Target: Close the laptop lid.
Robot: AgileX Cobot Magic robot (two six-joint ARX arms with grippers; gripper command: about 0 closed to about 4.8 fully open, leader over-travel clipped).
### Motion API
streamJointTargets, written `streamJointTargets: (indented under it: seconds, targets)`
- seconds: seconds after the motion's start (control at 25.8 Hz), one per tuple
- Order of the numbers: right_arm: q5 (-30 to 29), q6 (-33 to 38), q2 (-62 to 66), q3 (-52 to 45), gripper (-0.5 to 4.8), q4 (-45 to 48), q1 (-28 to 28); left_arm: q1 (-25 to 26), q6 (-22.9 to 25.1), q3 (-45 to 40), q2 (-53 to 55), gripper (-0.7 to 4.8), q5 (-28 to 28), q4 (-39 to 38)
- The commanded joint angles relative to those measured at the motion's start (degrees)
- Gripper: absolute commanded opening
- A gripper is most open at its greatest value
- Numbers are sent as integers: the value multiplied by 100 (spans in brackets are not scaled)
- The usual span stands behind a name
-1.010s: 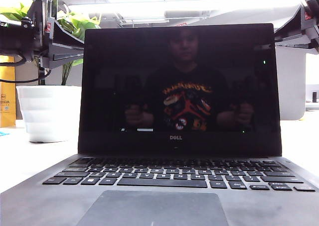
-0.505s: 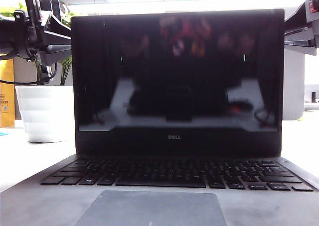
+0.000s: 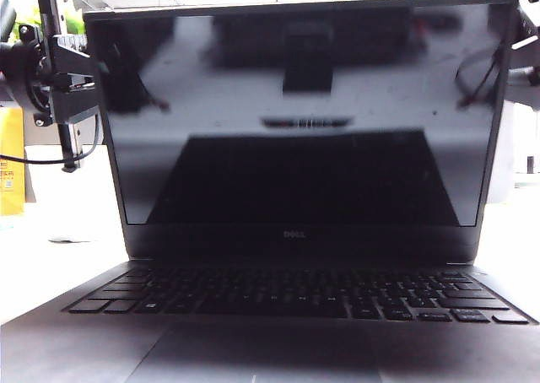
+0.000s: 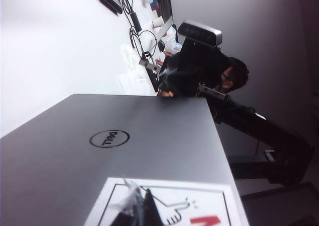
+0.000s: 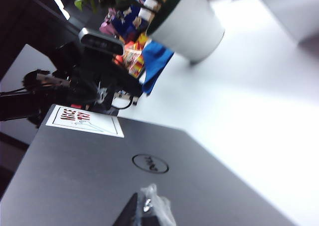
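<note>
The laptop (image 3: pixel 295 294) faces the exterior view with its black keyboard in front. The laptop lid (image 3: pixel 304 121) leans forward over the keys, and its glossy screen mirrors the keyboard. Both grippers are behind the lid, hidden in this view; only the left arm (image 3: pixel 59 71) and the right arm (image 3: pixel 523 54) show at its sides. In the left wrist view my left gripper (image 4: pixel 142 206) is shut, its tips on the lid's silver back (image 4: pixel 109 136) at the white sticker (image 4: pixel 199 206). My right gripper (image 5: pixel 147 206) is shut against the same silver back (image 5: pixel 75 176), near the Dell logo (image 5: pixel 149 164).
A white plant pot (image 5: pixel 187 24) stands on the white table behind the laptop, with blue and colourful packages (image 5: pixel 149 61) beside it. A yellow box (image 3: pixel 10 164) sits at the far left. A person is by the table, beyond the camera on my right arm.
The lid has tipped forward toward the keyboard, its top edge now higher and wider in view. Its reflection went from a person to the keyboard. Both arms followed behind it.
</note>
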Motion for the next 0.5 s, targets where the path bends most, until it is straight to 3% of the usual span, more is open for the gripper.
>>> streamJointTargets:
  seconds: [0.04,0.16,0.23,0.39,0.5]
  targets:
    - [-254,-22,-15,-24,-1,-872,85,2,9,4,-28,-5,11,-372]
    - [-267,-164,-15,-28,-1,-1676,85,-138,542,2,-28,-5,-4,-1552]
    - [-234,-415,-15,-35,-1,-2205,173,-367,1504,0,-28,-5,-109,-2885]
    - [79,-518,-13,-184,-1,-2795,557,-529,3215,-2,-26,-5,-767,-4903]
    - [433,-535,-13,-431,-1,-3014,660,-531,3853,-144,-26,-5,-1508,-5654]
